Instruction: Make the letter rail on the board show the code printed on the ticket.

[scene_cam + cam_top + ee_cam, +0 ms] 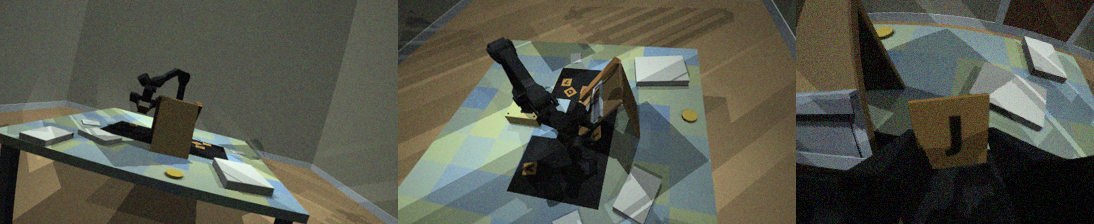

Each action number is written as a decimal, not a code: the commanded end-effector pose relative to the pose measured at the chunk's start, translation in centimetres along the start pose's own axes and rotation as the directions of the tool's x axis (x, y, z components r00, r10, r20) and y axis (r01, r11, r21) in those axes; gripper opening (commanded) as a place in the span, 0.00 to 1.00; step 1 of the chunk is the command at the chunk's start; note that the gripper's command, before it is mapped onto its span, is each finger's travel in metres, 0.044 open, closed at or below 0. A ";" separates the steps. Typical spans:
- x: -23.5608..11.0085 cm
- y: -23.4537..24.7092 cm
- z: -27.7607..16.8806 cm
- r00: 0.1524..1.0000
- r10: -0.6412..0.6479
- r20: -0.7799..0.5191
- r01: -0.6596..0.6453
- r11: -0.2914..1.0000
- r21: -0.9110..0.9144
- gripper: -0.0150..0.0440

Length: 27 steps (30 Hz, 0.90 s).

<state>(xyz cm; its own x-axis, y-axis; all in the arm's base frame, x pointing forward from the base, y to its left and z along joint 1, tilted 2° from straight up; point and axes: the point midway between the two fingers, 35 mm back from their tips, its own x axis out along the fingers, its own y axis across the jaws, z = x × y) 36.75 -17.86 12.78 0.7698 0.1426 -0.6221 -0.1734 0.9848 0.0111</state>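
Observation:
My gripper (589, 131) (145, 107) (952, 133) is shut on an orange letter tile marked J (952, 137). It holds the tile upright just off the near, lower end of the grey letter rail (597, 101) (825, 129). The rail sits on the slanted wooden board (618, 89) (173, 126). The tile is beside the rail, not in it. Two orange tiles, L (566, 81) and D (571, 92), lie on the far black mat (580, 75). Another tile (529, 168) lies on the near black mat (587, 192). A small white card (575, 57) lies at the far edge of the counter; I cannot read it.
White flat boxes lie at the far right (661, 69) (243, 175) and the near right (637, 193). A yellow disc (689, 115) (174, 173) lies right of the board. A pale wooden block (521, 117) sits under the arm. Another white card (568, 217) lies at the near edge.

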 end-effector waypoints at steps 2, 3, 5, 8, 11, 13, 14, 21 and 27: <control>0.0 0.2 0.0 1.000 -0.005 0.000 0.005 1.000 0.004 0.25; 0.0 0.2 0.0 1.000 -0.005 0.000 0.005 1.000 0.004 0.25; 0.0 0.3 0.0 1.000 -0.005 0.000 0.005 1.000 0.004 0.25; 0.0 0.5 0.0 1.000 -0.005 0.000 0.005 1.000 0.004 0.25; 0.0 0.6 0.0 1.000 -0.005 0.000 0.005 1.000 0.005 0.25; 0.0 0.7 0.0 1.000 -0.005 0.000 0.005 1.000 0.005 0.25; 0.0 0.8 0.0 1.000 -0.005 0.000 0.005 1.000 0.005 0.25; 0.0 1.1 0.0 1.000 -0.005 0.000 0.005 1.000 0.005 0.25; 0.0 1.4 0.0 1.000 -0.005 0.000 0.005 1.000 0.005 0.25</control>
<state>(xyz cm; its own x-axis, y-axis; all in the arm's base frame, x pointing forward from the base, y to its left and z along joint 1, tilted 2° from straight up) 36.54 -16.52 12.78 0.7696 0.1433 -0.6223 -0.1734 0.9848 0.0124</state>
